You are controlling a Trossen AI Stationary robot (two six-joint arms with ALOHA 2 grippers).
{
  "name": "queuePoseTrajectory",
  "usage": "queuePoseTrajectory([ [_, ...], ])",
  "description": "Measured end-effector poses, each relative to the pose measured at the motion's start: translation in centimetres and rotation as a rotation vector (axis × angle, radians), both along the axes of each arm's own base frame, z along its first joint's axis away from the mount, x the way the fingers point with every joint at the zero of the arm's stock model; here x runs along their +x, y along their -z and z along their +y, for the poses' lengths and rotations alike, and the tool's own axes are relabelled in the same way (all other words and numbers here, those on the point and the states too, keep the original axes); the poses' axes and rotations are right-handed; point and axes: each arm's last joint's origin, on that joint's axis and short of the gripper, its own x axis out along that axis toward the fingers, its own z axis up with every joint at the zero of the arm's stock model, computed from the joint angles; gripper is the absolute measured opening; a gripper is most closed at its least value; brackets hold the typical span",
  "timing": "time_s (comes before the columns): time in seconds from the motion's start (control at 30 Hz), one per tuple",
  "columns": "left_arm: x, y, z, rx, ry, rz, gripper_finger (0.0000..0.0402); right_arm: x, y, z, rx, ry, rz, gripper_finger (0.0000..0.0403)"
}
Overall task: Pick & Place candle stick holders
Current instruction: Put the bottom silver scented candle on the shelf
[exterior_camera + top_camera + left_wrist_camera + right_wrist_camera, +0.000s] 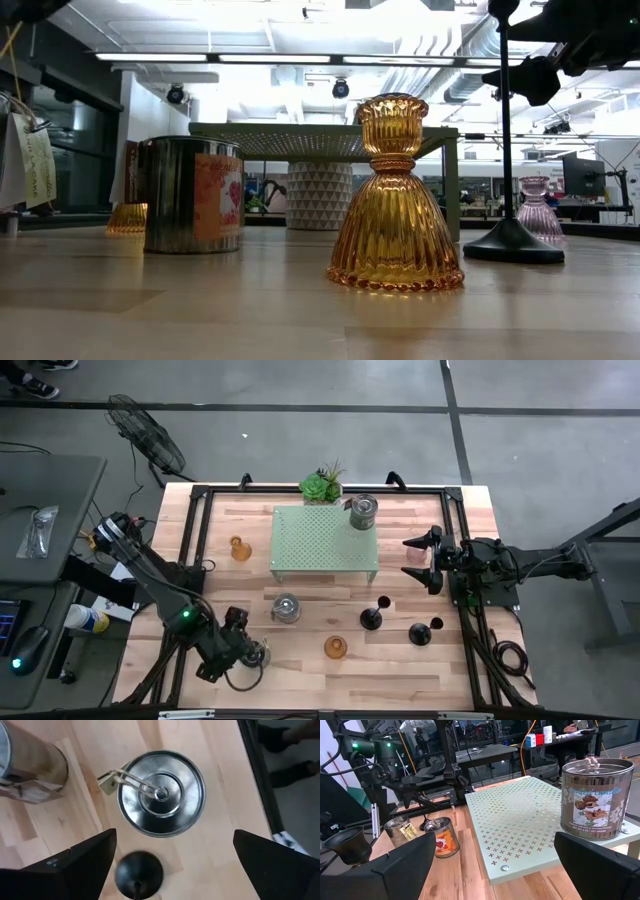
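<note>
A: As seen from above, where does each gripper sit?
B: The left gripper (250, 653) is at the desk's (300, 680) near-left edge; the right gripper (428, 560) waits beside the perforated stand (325, 540), spread, empty.
A: And in the left wrist view?
B: Fingers (85, 860) wide apart, holding nothing, above a silvery lidded tin and a black holder (139, 874).
A: At desk level?
B: An amber holder (395, 200) stands upright, nearest the camera.

A pale green perforated metal stand (325, 540) sits toward the back of the light wooden bench (300, 675). Just behind it, at the bench's rear edge, is a green spiky potted plant (321, 485). A black floor fan (145, 435) lies on the grey floor beyond the bench's corner.
</note>
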Motion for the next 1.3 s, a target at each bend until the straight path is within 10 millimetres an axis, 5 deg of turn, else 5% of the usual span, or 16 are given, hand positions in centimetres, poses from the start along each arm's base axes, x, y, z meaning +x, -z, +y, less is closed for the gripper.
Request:
queuePoseTrajectory([
  [0.67,1.1,2.7,-1.6,0.123,-0.004,-0.003,0.0388,0.0,0.0,0.0,0.000,0.000,0.000,0.0400],
  [1.3,4.5,4.9,-0.3,0.074,-0.098,0.084,0.0388,0.0,0.0,0.0,0.000,0.000,0.000,0.0400],
])
